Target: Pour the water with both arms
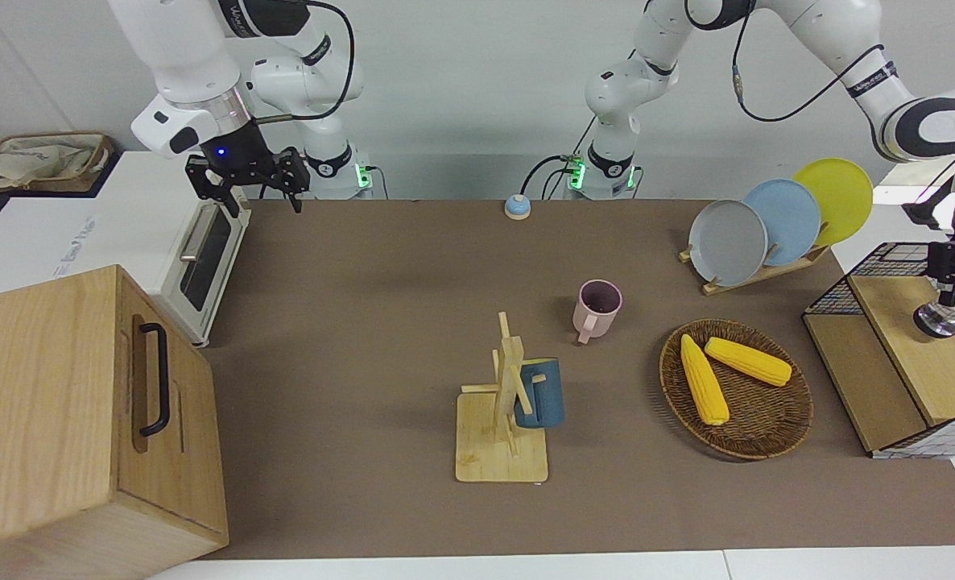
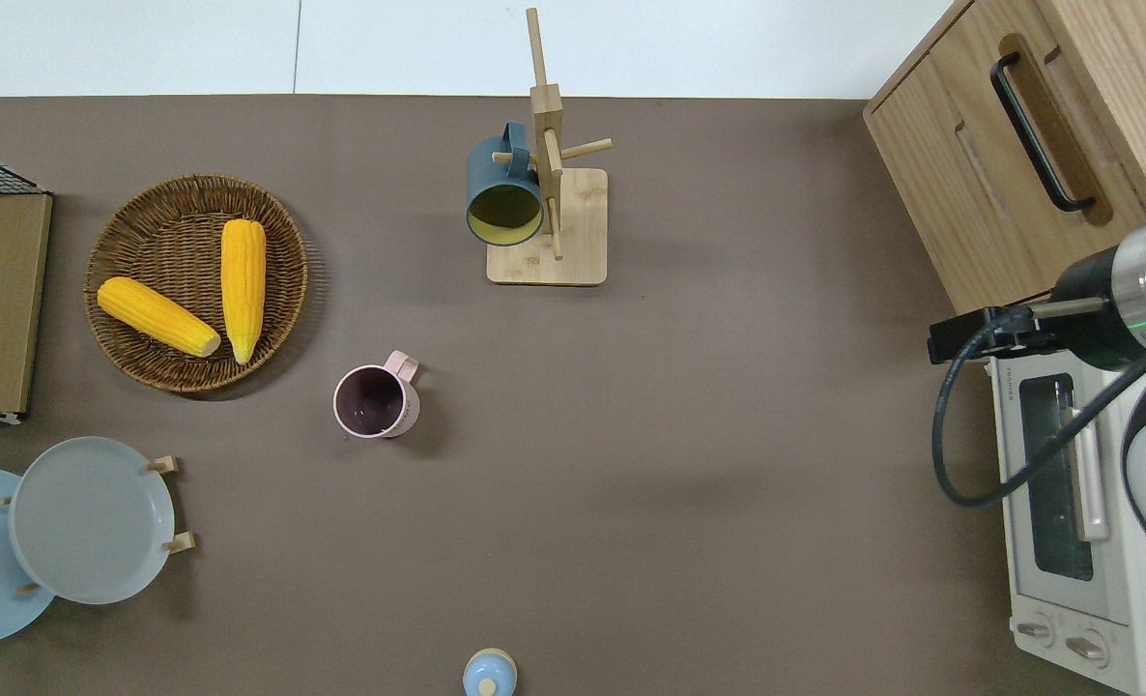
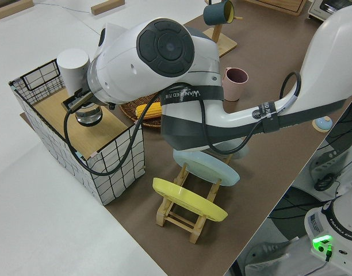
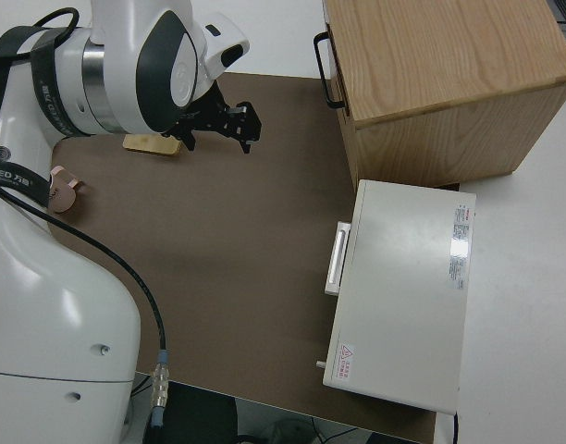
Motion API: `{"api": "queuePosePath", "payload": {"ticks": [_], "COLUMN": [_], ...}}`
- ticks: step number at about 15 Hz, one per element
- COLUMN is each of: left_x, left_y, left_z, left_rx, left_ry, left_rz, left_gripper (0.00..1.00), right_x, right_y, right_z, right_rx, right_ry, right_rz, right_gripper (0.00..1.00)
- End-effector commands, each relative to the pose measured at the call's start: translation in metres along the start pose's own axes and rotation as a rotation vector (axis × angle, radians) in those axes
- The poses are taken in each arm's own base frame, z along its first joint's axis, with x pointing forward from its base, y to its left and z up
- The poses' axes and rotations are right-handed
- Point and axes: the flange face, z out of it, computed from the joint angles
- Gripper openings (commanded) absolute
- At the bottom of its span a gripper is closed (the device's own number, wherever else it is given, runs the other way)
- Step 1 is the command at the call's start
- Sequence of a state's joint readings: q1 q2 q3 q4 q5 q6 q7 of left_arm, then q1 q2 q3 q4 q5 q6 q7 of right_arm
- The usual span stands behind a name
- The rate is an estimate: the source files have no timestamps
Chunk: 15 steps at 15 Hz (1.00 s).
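My left gripper (image 1: 946, 296) hangs at the wire basket (image 1: 888, 258) at the left arm's end of the table, holding a white cylinder with a metal end above the basket's wooden lid (image 3: 78, 138). My right gripper (image 1: 260, 197) is open and holds nothing, up over the mat's edge beside the toaster oven (image 2: 1066, 503). A pink mug (image 1: 598, 308) stands upright mid-table. A blue mug (image 1: 540, 393) hangs on the wooden mug tree (image 1: 503, 419). Water is out of view.
A wicker tray (image 1: 767, 435) with two corn cobs lies near the basket. A rack of plates (image 1: 775, 221) stands closer to the robots. A wooden cabinet (image 1: 67, 419) sits beside the oven, and a small blue bell (image 1: 517, 207) near the arm bases.
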State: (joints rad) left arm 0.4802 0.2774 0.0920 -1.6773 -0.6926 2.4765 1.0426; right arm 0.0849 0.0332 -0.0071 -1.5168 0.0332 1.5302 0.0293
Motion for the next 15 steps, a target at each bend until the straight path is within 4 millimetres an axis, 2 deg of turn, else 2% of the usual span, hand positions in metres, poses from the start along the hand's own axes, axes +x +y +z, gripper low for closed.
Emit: {"api": "queuePosePath", "payload": {"ticks": [1, 10, 15], "left_x": [0.011, -0.007, -0.010], "left_y": [-0.007, -0.020, -0.020], "left_z": [-0.003, 0.010, 0.015], "left_rx": [0.007, -0.016, -0.017], "left_ry": [0.044, 0.067, 0.061], "left_rz": [0.008, 0.005, 0.015], "left_gripper": [0.00, 0.01, 0.12], "right_x": [-0.003, -0.003, -0.003], "right_y": [0.000, 0.000, 0.000], "right_z": [-0.004, -0.004, -0.004], "right_rx": [0.007, 0.007, 0.007], "right_ry": [-0.002, -0.002, -0.002], "right_rz": [-0.003, -0.001, -0.001], "right_gripper": [0.985, 0.985, 0.985]}}
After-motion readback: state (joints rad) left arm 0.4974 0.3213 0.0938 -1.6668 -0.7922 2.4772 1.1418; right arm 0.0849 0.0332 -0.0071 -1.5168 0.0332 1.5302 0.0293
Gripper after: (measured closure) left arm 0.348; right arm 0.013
